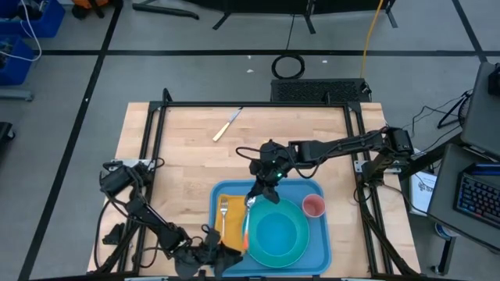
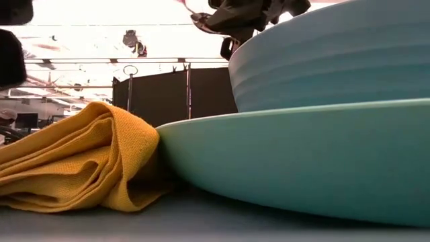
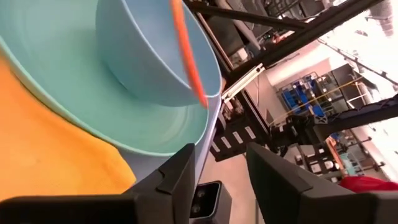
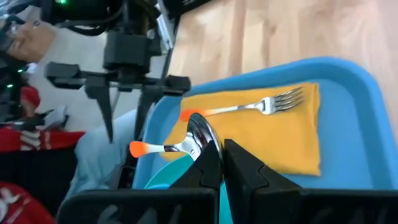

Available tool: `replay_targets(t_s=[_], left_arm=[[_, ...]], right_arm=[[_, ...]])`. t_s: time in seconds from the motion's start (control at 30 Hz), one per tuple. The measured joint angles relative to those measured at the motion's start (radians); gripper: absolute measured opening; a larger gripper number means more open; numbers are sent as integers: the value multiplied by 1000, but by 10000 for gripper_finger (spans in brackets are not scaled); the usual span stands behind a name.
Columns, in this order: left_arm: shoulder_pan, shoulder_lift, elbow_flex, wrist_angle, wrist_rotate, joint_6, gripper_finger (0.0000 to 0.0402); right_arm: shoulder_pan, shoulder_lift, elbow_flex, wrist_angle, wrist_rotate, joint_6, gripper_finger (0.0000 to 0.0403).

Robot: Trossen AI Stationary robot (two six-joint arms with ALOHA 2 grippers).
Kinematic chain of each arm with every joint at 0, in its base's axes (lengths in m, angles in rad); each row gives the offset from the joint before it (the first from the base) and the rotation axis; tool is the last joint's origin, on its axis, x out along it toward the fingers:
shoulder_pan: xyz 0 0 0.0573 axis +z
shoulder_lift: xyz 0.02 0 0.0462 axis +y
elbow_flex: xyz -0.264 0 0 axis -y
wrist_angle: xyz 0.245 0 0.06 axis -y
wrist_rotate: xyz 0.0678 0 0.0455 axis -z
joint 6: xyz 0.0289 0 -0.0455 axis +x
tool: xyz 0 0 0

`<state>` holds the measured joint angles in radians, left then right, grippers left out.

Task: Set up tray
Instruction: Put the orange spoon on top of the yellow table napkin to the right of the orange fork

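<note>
Blue tray (image 1: 320,234) sits at the near edge of my wooden bench (image 1: 187,156), toward the right side, flat. On it: yellow-orange napkin (image 1: 229,215) on the left part, fork (image 1: 223,211) lying on the napkin, round turquoise plate (image 1: 277,234) in the middle with a paler blue bowl (image 2: 336,57) on it, pink cup (image 1: 313,206) at the far right corner of the tray.

My right gripper (image 1: 262,195) reaches in from the right side and hangs over the far left rim of the plate, next to the napkin. Its fingers (image 4: 208,165) are clamped on a metal spoon (image 4: 193,140) with an orange handle (image 4: 140,149); in the right wrist view the bowl of the spoon sits right at the fingertips, handle sticking out over the plate side. Fork tines point toward the far edge of the tray in that view.

My left gripper (image 1: 205,254) is low at the near edge of the bench, just beside the near left corner of the tray, by the napkin. Its fingers (image 3: 180,180) stand apart, nothing between them; left wrist view looks past them at the plate, bowl and napkin close up.

Low view: folded napkin edge touching the plate rim, bowl on top of the plate.

A knife (image 1: 226,125) with a pale handle lies alone on the far part of the bench, well apart from the tray.
</note>
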<state>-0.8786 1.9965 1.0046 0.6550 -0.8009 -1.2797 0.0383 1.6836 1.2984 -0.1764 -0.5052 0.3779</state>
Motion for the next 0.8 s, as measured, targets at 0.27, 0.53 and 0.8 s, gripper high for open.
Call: replay_targets(t_s=[0.27, 0.53, 0.8], left_arm=[[-71, -6, 0, 5, -104, 116, 149], [-157, -53, 0, 9, -180, 324, 149], [-237, -64, 0, 1, -352, 370, 150]], right_arm=[[10, 36, 0, 10, 60, 54, 1], [25, 212, 176, -60, 33, 51, 1], [29, 308, 346, -205, 94, 39, 1]])
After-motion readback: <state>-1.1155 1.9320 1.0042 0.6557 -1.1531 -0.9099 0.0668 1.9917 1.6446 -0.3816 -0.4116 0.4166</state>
